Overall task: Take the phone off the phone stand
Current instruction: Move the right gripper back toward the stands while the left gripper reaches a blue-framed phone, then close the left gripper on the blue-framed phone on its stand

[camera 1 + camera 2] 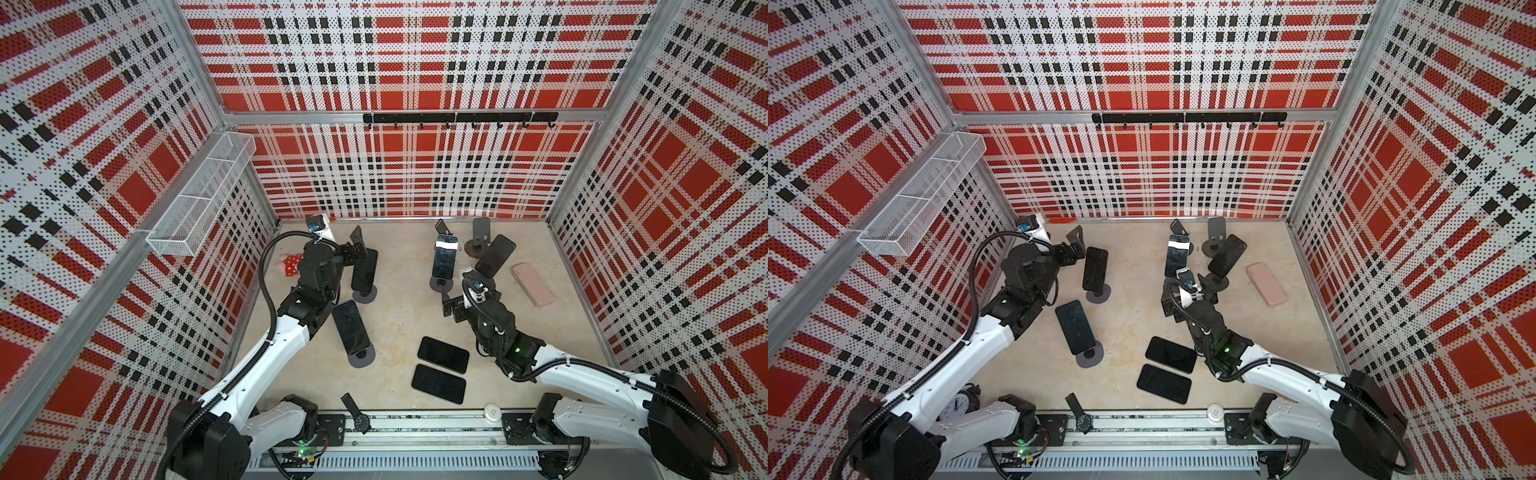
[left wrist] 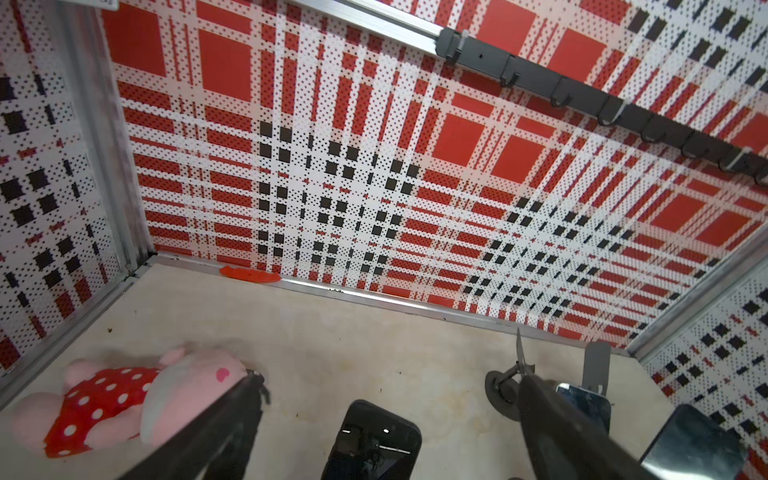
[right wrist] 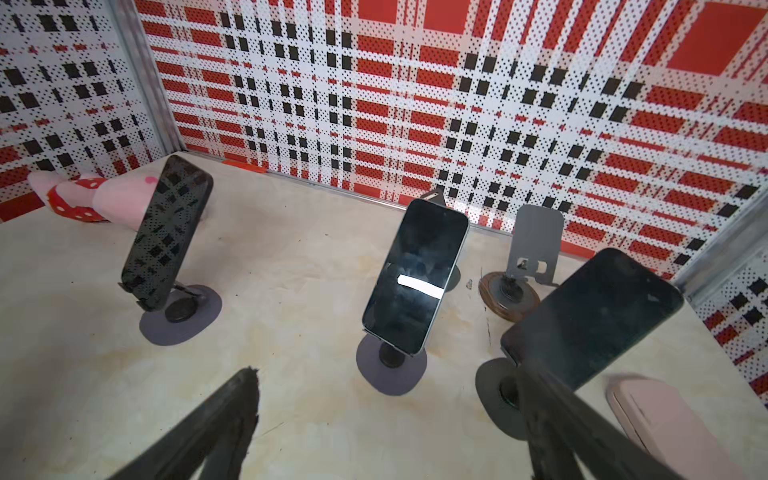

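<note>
Black glass shows on four stands, so we judge the job barely begun. The corner phone (image 1: pixel 365 270) leans on its stand (image 1: pixel 365 296) toward the back-left corner of the table (image 1: pixel 407 316). The front-left phone (image 1: pixel 351 328) is propped nearer the front edge. The strip phone (image 3: pixel 415 278), marked by a white band, stands near the middle of the back edge, and the right phone (image 3: pixel 590 320) is just beside it. Two flat phones (image 1: pixel 442 354) lie toward the front edge and a pink phone (image 1: pixel 533 284) lies by the right edge, all three off any stand. A bare stand (image 3: pixel 536 237) waits at the back edge.

Our left jaws gape fully and hold nothing. In the left wrist view the corner phone's top shows between them, and we see no contact. Our right jaws are equally wide and empty, pointed toward the strip phone and short of it.

By our reckoning everything that matters is left to do: close on a phone, lift it clear of its cradle, and lay it on the table.
</note>
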Controlling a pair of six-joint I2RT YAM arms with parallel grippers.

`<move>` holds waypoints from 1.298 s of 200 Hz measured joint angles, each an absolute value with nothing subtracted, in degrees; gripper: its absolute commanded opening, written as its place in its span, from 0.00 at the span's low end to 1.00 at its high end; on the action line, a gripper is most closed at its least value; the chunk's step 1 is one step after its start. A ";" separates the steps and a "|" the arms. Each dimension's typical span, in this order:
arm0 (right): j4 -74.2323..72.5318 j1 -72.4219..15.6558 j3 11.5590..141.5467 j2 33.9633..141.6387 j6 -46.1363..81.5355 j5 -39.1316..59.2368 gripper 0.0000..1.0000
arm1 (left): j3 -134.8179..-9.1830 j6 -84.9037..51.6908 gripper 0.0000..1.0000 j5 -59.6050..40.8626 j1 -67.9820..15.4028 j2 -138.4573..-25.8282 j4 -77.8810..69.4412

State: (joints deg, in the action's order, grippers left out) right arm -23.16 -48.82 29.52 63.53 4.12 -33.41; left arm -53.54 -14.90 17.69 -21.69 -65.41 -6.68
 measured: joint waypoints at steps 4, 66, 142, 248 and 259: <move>-23.49 -48.75 29.02 63.53 4.19 -33.50 1.00 | -53.76 -14.39 0.98 17.32 -21.71 -65.58 -6.52; -28.93 -48.71 25.08 66.39 6.94 -31.00 1.00 | -61.93 -14.46 0.98 14.31 -19.88 -70.35 8.16; -30.85 -48.71 24.80 68.05 7.55 -30.28 1.00 | -65.84 -32.49 0.98 17.65 -19.38 -69.10 36.51; -31.20 -48.73 24.80 70.17 7.55 -30.76 1.00 | -62.00 -46.89 0.98 24.51 -29.45 -63.86 52.80; -31.22 -48.73 24.80 70.17 7.55 -30.79 1.00 | -61.01 -47.40 0.98 24.91 -30.30 -64.51 53.15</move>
